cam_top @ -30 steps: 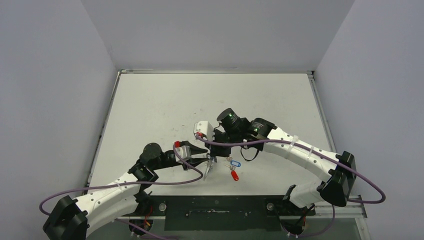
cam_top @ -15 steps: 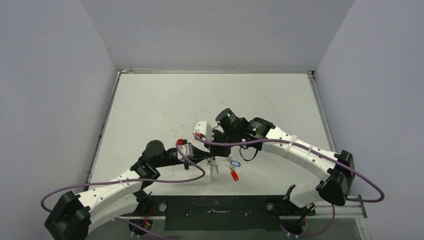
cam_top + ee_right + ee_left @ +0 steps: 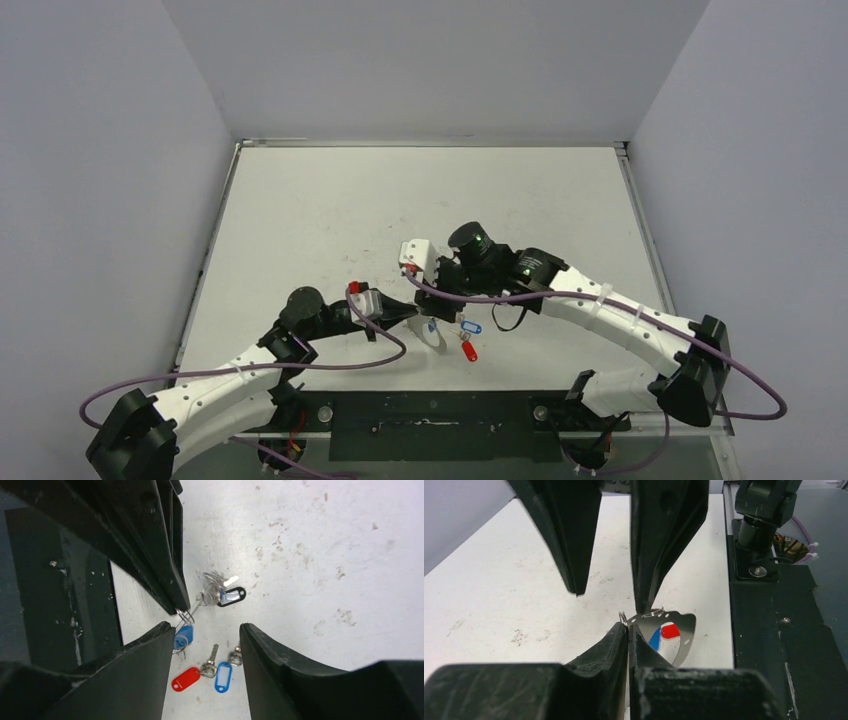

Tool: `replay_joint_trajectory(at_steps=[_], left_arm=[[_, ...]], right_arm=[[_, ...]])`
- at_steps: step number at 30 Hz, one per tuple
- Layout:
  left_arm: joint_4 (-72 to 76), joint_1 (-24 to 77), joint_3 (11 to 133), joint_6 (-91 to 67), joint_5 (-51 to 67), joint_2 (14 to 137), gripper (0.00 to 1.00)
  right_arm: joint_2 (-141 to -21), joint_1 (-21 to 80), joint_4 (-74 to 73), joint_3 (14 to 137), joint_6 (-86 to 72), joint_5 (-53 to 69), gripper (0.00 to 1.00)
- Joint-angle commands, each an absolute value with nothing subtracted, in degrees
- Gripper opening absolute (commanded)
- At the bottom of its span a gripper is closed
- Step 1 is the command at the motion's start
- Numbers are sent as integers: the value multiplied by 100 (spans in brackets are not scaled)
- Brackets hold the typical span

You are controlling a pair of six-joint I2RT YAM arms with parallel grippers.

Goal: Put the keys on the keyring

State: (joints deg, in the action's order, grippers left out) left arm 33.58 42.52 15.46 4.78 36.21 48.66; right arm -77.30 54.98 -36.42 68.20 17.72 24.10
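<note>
Pinching thin wire keyring, left hand shut; right hand open (oblong-tagged keys flat).

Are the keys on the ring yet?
Not yet. Done: the left gripper is shut on the thin silvery metal keyring. In hand: the right gripper hangs open, holding nothing. Left: the silver key with the red plastic tag and the one with the light blue tag lie loose on the white table, waiting to be threaded.

A scuffed white rectangular tabletop with a thin metal rim sits enclosed by 3 plain pale grey-lilac walls; a black flat base plate spans its near edge.
</note>
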Motion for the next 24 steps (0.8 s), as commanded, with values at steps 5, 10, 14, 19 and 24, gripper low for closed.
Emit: replay_joint_trajectory(at_steps=[5,10,14,19,24], left_arm=[[4678,4255,968,160,2978,4357,0],[4825,4262,821,126,2903,4230,0],[4987,4254,761,81,3002,4259,0],[5014,4255,765,52,3152,4285,0],[5031,4257,782,72,3129,4297,0]], right_arm=[[-6319,4902,-1413,5587,1394,3205,55],[-6181,4720,-1001,5221,1327,3549,50],[-6306,4715,-813,5133,1375,3647,44],[-6547,4695,-683,5093,1534,3639,41],[-6886,4693,-774,5096,1643,3694,36]])
